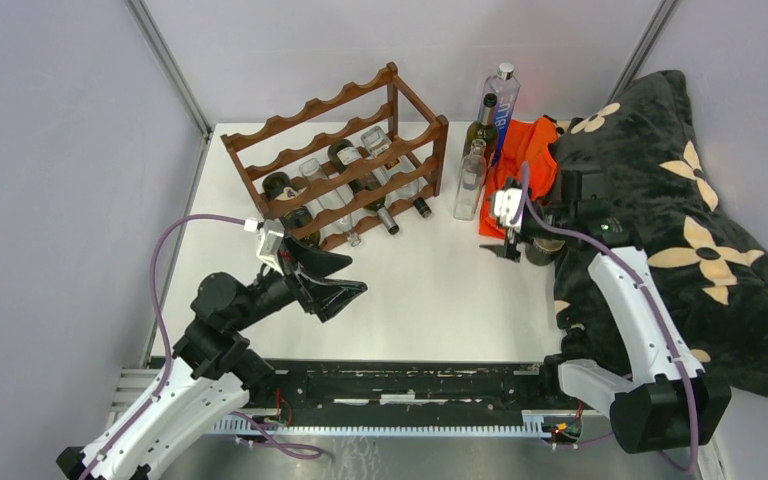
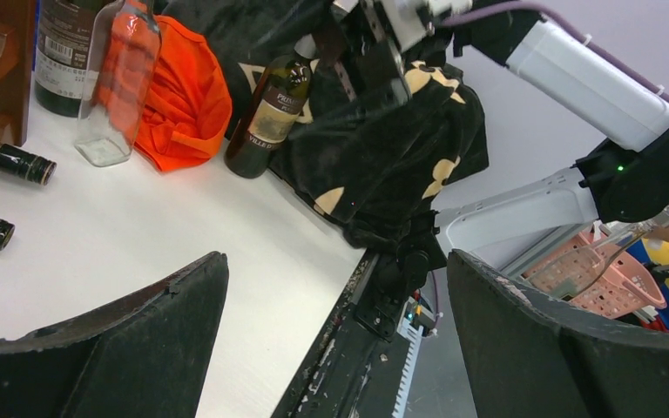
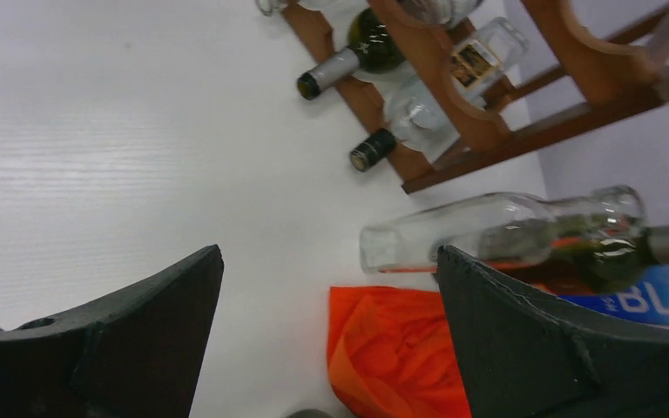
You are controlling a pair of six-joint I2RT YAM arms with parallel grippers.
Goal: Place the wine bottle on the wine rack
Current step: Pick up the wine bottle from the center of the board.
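Both my grippers stand wide apart with nothing between the fingers: the left gripper (image 2: 335, 257) hangs over bare table low in the left of the top view, and the right gripper (image 3: 329, 252) hovers right of centre, at the edge of the black flowered blanket (image 1: 680, 200).

The wine bottle (image 2: 270, 117) I judge to be mine sits just under that right gripper, on the table and pressed against the blanket, beside the orange cloth (image 1: 525, 150). It is well apart from the wine rack (image 1: 439, 150) in the upper middle, whose lower tiers already hold bottles lying flat.

It is glass, so stiff, slick and breakable, and probably heavy; I cannot tell whether it is full. I would close across the round body below the shoulder, square to its axis, since a skewed pinch could let it roll out. The blanket crowds one side and may snag a finger.

It is dark green with a cream label on the body. Its neck is at least partly visible in the left wrist view.
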